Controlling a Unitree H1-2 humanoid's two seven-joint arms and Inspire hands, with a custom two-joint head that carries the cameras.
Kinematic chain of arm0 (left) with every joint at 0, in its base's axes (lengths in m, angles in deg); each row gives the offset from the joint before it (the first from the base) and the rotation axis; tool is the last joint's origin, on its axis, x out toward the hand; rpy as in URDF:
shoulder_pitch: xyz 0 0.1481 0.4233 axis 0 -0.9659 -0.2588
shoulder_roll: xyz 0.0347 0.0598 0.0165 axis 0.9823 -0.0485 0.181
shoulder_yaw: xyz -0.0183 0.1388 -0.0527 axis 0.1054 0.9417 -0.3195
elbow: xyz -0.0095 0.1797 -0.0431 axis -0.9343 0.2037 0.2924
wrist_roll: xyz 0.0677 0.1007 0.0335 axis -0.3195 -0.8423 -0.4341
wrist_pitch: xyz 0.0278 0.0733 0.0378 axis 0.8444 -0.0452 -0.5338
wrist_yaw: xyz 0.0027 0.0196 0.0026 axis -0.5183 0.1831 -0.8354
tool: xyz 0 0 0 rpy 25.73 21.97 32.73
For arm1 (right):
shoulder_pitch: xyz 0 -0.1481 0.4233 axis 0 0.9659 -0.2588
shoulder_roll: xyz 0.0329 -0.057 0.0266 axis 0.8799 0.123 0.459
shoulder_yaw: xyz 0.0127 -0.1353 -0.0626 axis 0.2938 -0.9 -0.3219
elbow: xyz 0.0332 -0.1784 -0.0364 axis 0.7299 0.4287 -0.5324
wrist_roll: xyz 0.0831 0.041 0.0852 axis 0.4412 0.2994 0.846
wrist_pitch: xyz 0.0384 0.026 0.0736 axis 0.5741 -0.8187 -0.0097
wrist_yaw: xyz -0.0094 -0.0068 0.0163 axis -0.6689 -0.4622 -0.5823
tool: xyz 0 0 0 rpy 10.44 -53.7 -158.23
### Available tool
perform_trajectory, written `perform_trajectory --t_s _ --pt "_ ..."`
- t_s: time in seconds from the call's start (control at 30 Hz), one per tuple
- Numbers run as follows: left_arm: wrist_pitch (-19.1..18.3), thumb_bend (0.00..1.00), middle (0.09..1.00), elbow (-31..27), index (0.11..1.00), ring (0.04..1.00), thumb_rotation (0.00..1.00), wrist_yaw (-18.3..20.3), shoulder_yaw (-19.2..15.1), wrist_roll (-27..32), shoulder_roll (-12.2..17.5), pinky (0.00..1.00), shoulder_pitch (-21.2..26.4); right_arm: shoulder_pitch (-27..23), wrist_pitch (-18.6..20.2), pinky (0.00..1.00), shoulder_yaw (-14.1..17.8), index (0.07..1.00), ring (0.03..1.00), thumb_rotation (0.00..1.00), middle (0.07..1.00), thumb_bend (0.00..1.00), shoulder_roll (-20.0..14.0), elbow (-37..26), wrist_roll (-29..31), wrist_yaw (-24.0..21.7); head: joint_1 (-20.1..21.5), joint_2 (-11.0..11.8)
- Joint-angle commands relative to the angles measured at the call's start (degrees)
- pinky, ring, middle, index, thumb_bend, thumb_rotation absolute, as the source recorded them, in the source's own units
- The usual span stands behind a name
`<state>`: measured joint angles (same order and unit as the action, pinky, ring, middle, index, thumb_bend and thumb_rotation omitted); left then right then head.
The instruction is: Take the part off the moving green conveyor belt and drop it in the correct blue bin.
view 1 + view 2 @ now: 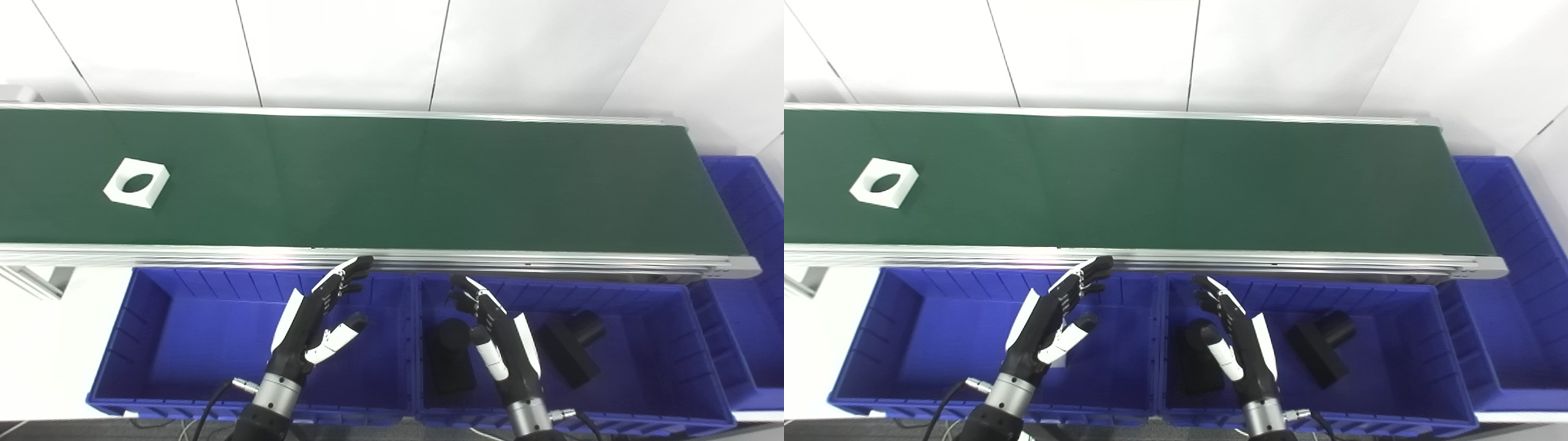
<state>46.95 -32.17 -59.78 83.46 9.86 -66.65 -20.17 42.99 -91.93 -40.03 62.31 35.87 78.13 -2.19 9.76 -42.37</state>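
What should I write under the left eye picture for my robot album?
Both open hands, left hand and right hand, wait above blue bins as a white part rides the green belt.

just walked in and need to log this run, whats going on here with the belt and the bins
A humanoid robot waits at a green conveyor belt with both hands empty. A white square part with a round hole lies flat at the belt's far left end, untouched. The left hand hangs open over the left blue plastic bin, and the right hand hangs open over the middle blue bin, which holds two black parts. A third blue bin sits past the belt's right end.
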Motion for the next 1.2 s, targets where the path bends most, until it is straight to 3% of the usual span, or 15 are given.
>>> perform_trajectory --t_s 0.0,0.47,0.73,1.17 --pt "1.9 0.76 0.854 -0.7 0.827 0.834 0.82 -0.4 0.2 -0.3 0.0 0.79 0.4 -0.6 -2.8 0.8 -0.1 0.83 0.824 0.98 0.868 0.88 0.0 -1.0 0.3 0.6 0.0 -0.1" --pt "1.9 0.77 0.849 4.1 0.821 0.833 0.81 -2.9 2.8 -0.8 0.0 0.79 1.9 -2.0 -2.8 0.82 -1.7 0.836 0.83 0.97 0.88 0.86 -1.7 4.3 1.8 2.3 -5.6 8.9" --pt "1.9 0.76 0.838 5.5 0.813 0.814 0.78 -5.1 4.6 -1.1 0.2 0.76 3.0 -2.5 -2.8 0.83 -2.7 0.838 0.84 0.98 0.879 0.82 -2.7 5.4 2.0 3.4 -6.6 10.5" --pt "1.9 0.75 0.836 6.4 0.803 0.804 0.77 -7.2 6.9 -0.6 1.1 0.73 3.6 -2.4 -2.8 0.82 -3.9 0.842 0.835 0.97 0.883 0.81 -3.5 5.8 2.3 4.4 -7.6 10.9"
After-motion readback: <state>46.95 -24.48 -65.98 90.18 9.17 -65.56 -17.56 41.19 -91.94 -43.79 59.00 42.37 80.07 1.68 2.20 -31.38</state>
